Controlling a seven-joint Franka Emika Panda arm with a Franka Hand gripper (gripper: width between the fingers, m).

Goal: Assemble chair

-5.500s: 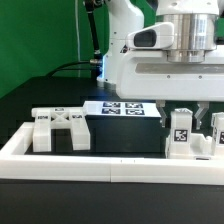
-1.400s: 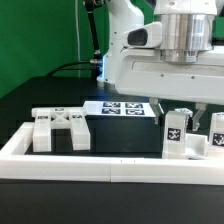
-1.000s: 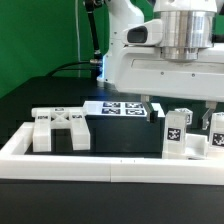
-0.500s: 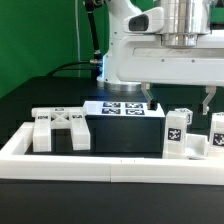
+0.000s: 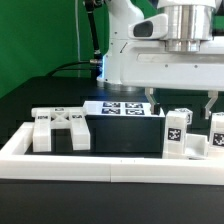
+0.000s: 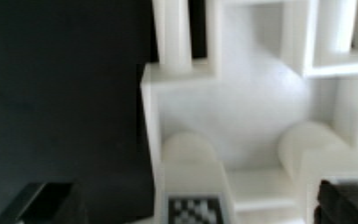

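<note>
The chair lies in loose white tagged parts. In the exterior view an upright tagged block [image 5: 178, 133] stands at the right, with a second one [image 5: 217, 134] at the frame edge. A two-legged frame rests at the left. My gripper [image 5: 179, 102] hangs open above the right-hand block, its fingers [image 5: 208, 101] clear of it. In the wrist view a slatted white piece [image 6: 247, 100] with two rounded stubs and a tag [image 6: 197, 211] lies below the open gripper [image 6: 194, 205]. Nothing is held.
A low white border rail [image 5: 100, 162] runs along the front, in front of bare black table top in the middle. The marker board [image 5: 122, 108] lies flat behind the parts. The arm's white base stands at the back, before a green curtain.
The gripper stood low around the right tagged block. It has since moved a little sideways, jaws wide, leaving the block standing on the table.
</note>
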